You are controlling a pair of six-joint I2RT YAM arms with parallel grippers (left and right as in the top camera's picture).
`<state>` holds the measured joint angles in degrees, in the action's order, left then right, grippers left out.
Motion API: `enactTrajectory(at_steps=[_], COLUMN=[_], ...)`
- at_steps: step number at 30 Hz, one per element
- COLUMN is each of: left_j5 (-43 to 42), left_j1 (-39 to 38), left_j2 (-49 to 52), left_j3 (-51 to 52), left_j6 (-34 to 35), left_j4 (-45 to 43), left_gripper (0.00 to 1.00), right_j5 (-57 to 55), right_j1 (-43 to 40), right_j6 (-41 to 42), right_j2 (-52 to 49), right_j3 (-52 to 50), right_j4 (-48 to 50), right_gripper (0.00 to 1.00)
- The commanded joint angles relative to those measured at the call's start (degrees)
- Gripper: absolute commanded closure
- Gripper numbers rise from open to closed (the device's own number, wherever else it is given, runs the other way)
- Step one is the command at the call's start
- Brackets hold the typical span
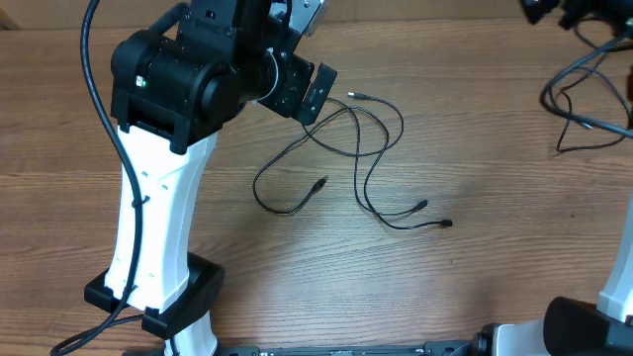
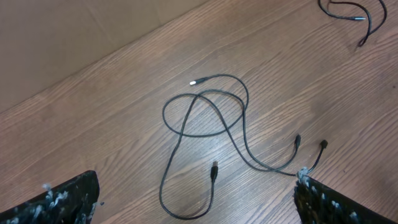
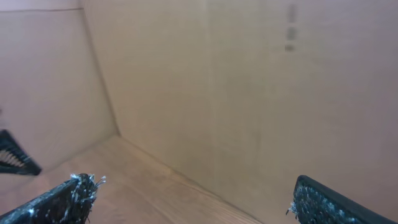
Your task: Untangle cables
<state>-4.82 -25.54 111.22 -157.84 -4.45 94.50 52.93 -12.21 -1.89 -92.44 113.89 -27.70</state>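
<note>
Left gripper [image 2: 198, 182] hangs released, its two fingers spread wide and nothing between them, tilted down over the table [image 1: 475, 287]. In its wrist view the cables [image 2: 194, 101] lie spread at twelve o'clock from the gap, lying flat on the wood and apart from both pads. From overhead the same claw sits at the ten o'clock edge of the tangle, so the cords lie toward four or five o'clock from it. The loose figure runs long from a silver-tipped plug [image 1: 354, 95] at twelve o'clock to a pair of plug ends [image 1: 437, 216] at four o'clock. One crossing of the strands sits near the claw's end, and a further plug [image 1: 319, 184] curls back at seven o'clock. A second bunch of cords [image 1: 584, 94] lies well apart at two o'clock, near the far edge. Right gripper [image 3: 193, 186] is likewise released and empty, and its camera faces a cardboard wall [image 3: 236, 93] with no cord in sight. My judgement is that the left arm is the nearer one. Its coming move turns on descending toward four o'clock onto a single strand beside the crossing, with the fingers set across the cord, not along it.
</note>
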Motion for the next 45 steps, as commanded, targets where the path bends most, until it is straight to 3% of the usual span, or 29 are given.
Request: enactTrajectory(at_steps=[1, 18, 45], left_j5=[0.81, 4.04, 8.39], left_j1=[-0.26, -0.26, -0.26], left_j2=[-1.07, -1.07, -1.03], left_j3=[-0.13, -0.13, -0.13], left_j6=[0.15, 0.15, 0.22], left_j4=[-0.24, 1.03, -0.07], left_gripper=[0.00, 0.00, 0.00], right_j5=[-0.57, -5.75, -5.97], right_j1=[3.39, 10.69, 11.26], right_j6=[-1.86, -6.36, -6.36], right_j2=[-0.07, 0.04, -0.42], right_j3=[-0.31, -0.31, -0.31], right_j4=[-0.11, -5.68, -6.73], right_gripper=[0.00, 0.00, 0.00])
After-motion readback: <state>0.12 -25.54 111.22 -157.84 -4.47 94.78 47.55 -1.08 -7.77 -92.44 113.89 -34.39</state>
